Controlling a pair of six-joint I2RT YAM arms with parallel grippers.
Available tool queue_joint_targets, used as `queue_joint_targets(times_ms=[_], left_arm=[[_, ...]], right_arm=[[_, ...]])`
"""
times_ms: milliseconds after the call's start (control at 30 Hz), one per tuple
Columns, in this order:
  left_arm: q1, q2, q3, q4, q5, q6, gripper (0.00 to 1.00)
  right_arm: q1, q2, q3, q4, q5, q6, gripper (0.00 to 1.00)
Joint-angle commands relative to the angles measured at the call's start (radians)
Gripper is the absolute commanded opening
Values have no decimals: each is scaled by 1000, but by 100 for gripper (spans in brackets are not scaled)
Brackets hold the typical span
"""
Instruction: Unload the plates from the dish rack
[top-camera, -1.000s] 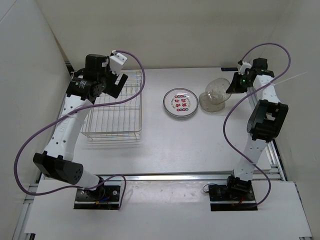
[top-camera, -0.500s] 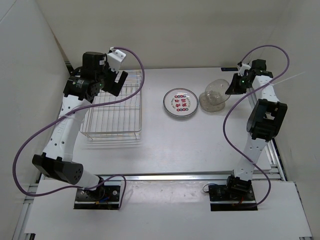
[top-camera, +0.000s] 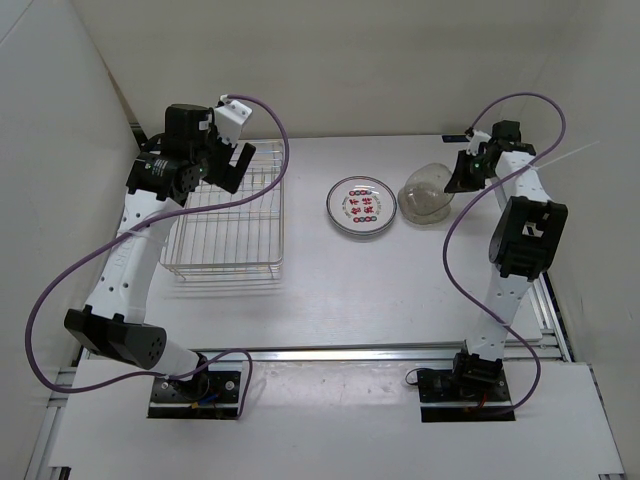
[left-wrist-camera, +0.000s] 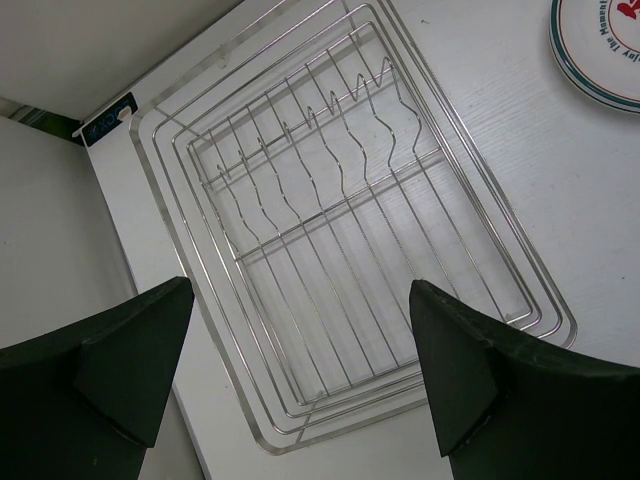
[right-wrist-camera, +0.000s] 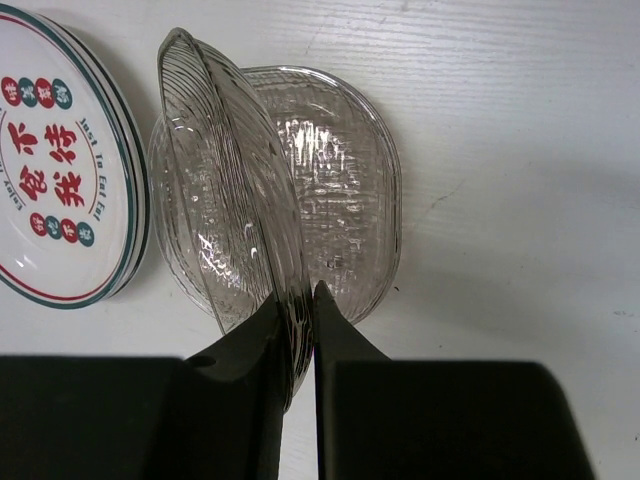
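Note:
The silver wire dish rack (top-camera: 228, 215) stands at the left and holds no plates; it fills the left wrist view (left-wrist-camera: 340, 230). My left gripper (top-camera: 232, 160) hangs open above its far edge. A white plate with a green rim and red marks (top-camera: 361, 206) lies flat at the centre, on a stack (right-wrist-camera: 60, 160). My right gripper (top-camera: 462, 170) is shut on the rim of a clear glass plate (right-wrist-camera: 235, 190), held tilted on edge over another clear glass plate (right-wrist-camera: 345, 190) lying on the table beside the white one. No speckled plate shows.
White walls close in on the left, the back and the right. A purple cable loops from each arm. A metal rail (top-camera: 350, 352) runs across the near table edge.
My right gripper has moved a little left and lowered the clear plate closer over the one lying flat. The left gripper has stayed in place over the rack.

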Motion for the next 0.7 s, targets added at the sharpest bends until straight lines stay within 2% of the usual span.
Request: queue_joint_targets(times_ms=[0,167,333,367,433,500,567,633,667], left_arm=[[7,-45,21,0,14,-13,100],[7,-45,12,0,14,-13,100],[7,-45,21,0,14,-13,100],[7,-45,21,0,14,-13,100],[7,-45,30,0,25,-13,100],[7,-45,30,0,25,-13,99],[7,-45,30,0,34,-13,99],[7,-45,30,0,34,-13,99],[7,-45,30,0,34,-13,99]], right_arm=[[7,14,-7,11,8,-28,5],[26,23,-7,-7,43,-39,6],[26,23,-7,-8,52,-48,13],[26,23,-7,-8,52,-48,19],[26,23,-7,-8,52,-48,23],[26,14,-7,-8,52,-48,32],[26,14,5,-8,62,-48,49],[26,3,19,-8,74,-57,53],[26,3,31,-8,92,-58,66]])
